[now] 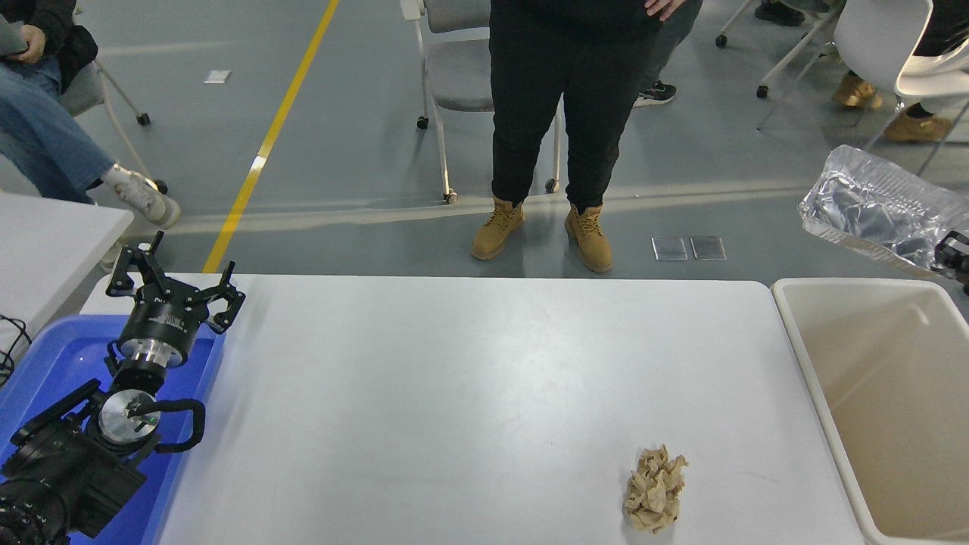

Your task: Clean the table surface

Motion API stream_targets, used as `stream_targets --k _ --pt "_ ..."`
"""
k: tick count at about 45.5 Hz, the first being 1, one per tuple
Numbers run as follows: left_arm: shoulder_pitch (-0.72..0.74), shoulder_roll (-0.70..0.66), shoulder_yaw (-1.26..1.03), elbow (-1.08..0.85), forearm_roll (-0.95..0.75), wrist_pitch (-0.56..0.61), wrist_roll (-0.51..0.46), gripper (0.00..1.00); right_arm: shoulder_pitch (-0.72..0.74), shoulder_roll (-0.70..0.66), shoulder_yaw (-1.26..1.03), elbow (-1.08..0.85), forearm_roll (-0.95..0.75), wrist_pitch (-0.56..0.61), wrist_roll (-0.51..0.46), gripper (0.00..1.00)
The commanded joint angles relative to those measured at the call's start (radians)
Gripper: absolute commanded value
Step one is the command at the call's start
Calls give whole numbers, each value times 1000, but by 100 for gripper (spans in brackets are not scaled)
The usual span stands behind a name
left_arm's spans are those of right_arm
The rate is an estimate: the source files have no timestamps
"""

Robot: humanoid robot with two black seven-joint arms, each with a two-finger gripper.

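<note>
Now the right hand (955, 260), barely in view at the right edge, carries a foil tray (878, 208) by its rim above the tub's (821, 363) far corner. The left hand (172, 288) rests parked, fingers spread wide, over a blue bin (45, 363). On the desk (454, 393) a crumpled paper (655, 488) remains, lying near the tub and nearer the right hand.

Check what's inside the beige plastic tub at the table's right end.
The beige plastic tub shows only bare floor and walls where visible; its right and near parts run out of frame. The crinkled silver foil tray hangs above its far rim, not inside.
</note>
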Motion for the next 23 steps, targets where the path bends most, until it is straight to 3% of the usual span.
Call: stream_targets --k 1,23 --pt "0 0 0 -1 0 0 -2 100 -90 2 0 -81 1 -5 -1 0" --pt "0 0 0 1 0 0 0 100 -288 21 2 -92 47 -70 -1 0"
